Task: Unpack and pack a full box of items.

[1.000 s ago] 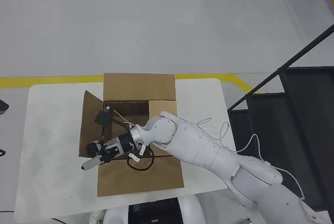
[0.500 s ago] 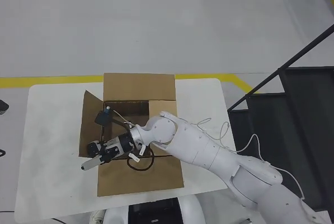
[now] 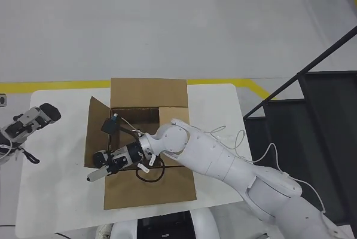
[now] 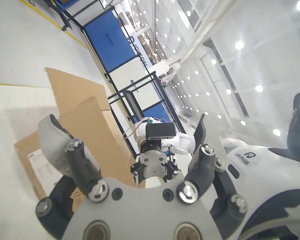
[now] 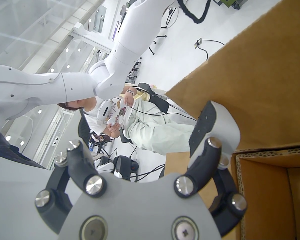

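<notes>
Nearest me, the near flap (image 3: 148, 191) is folded out flat on the table (image 3: 52, 185). I'd say that's there to keep the mouth of the box (image 3: 173, 116) free for reaching in.

Just past it is my right gripper (image 3: 98, 168), over the box's near left corner where the near flap meets the side flap (image 3: 96, 134). Its fingers stand apart with nothing between them. The arm lies across the opening from the right, so I read this as a hand placed to go down for an item, not one carrying anything out.

Now the inside. From above it's dark, and I can't make out a single item in there. My right wrist camera gives me only bare cardboard wall below the rim. A thin dark loop (image 3: 149, 174) lies over the near edge; whether it's a cable or one of the contents, I can't tell.

Further out and off to the side, my left gripper (image 4: 125, 128) is at the table's left edge, well apart from the box and facing it. Its fingers are spread wide and empty. I judge it's on its way in toward the box.

Beyond that, the far flap (image 3: 148, 92) is laid back, away from me. Nothing has been set out on the table, so the unpacking looks barely begun.
</notes>
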`<control>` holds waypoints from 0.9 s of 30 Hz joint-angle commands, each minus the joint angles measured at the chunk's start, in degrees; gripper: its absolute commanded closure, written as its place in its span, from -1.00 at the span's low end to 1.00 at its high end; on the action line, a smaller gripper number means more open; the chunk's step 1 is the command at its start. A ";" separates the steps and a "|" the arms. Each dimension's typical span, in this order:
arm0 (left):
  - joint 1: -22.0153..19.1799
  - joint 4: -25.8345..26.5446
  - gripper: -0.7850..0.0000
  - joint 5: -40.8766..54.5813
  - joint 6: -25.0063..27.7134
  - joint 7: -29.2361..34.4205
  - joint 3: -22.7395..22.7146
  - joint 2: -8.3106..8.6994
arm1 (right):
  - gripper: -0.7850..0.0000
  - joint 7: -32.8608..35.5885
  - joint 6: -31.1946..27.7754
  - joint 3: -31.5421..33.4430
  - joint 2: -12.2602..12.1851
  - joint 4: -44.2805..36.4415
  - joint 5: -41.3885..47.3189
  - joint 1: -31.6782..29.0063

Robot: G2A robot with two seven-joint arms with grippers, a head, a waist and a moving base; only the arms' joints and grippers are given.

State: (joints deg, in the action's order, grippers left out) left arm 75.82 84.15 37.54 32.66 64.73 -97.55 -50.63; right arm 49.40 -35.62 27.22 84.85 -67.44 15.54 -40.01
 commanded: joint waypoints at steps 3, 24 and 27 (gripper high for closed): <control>-3.01 -0.68 -1.00 2.72 0.10 3.19 3.38 -0.36 | -1.00 -0.21 0.17 -0.01 0.00 -0.10 -0.10 -0.18; -8.48 -9.54 -1.00 -1.58 -1.47 8.36 10.63 -1.11 | -1.00 -1.19 4.16 -3.02 4.12 3.27 -4.66 -0.33; -7.50 -10.79 -1.00 -5.78 -1.30 8.20 9.82 -0.64 | -1.00 -1.29 3.54 -1.92 4.22 3.56 -4.63 -0.05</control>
State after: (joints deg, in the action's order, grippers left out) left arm 67.86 73.87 33.52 31.32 73.02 -87.49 -51.44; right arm 48.18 -31.83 24.79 89.11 -63.82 10.86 -40.09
